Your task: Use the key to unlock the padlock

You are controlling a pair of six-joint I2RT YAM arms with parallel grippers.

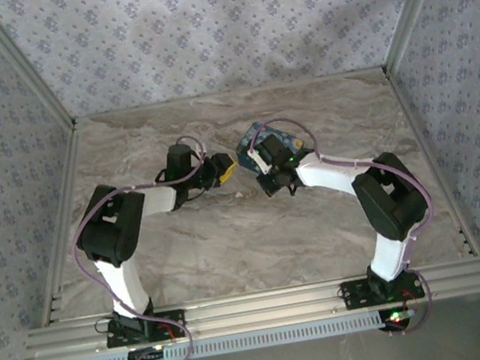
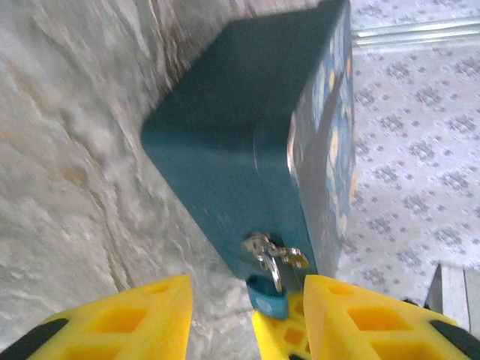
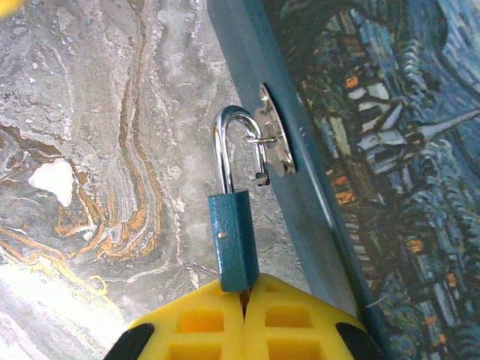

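A small teal padlock [image 3: 234, 240] hangs by its silver shackle [image 3: 225, 146] from the hasp [image 3: 271, 139] on the side of a blue starry-print box [image 3: 390, 150]. The shackle's short leg ends free above the lock body. My right gripper [image 3: 241, 289] is shut just under the lock's base, and a thin sliver of the key [image 3: 241, 294] shows between its pads. In the left wrist view the padlock [image 2: 268, 298] sits between the spread yellow fingers [image 2: 150, 315] of my left gripper [image 2: 247, 300], which is open and not touching it. Both grippers meet beside the box [image 1: 275, 142].
The box [image 2: 225, 135] lies on the marble table [image 1: 231, 236], towards the back right. Patterned walls and aluminium rails [image 1: 53, 210] close in the sides and back. A small white chip [image 3: 54, 180] lies on the table to the left of the padlock.
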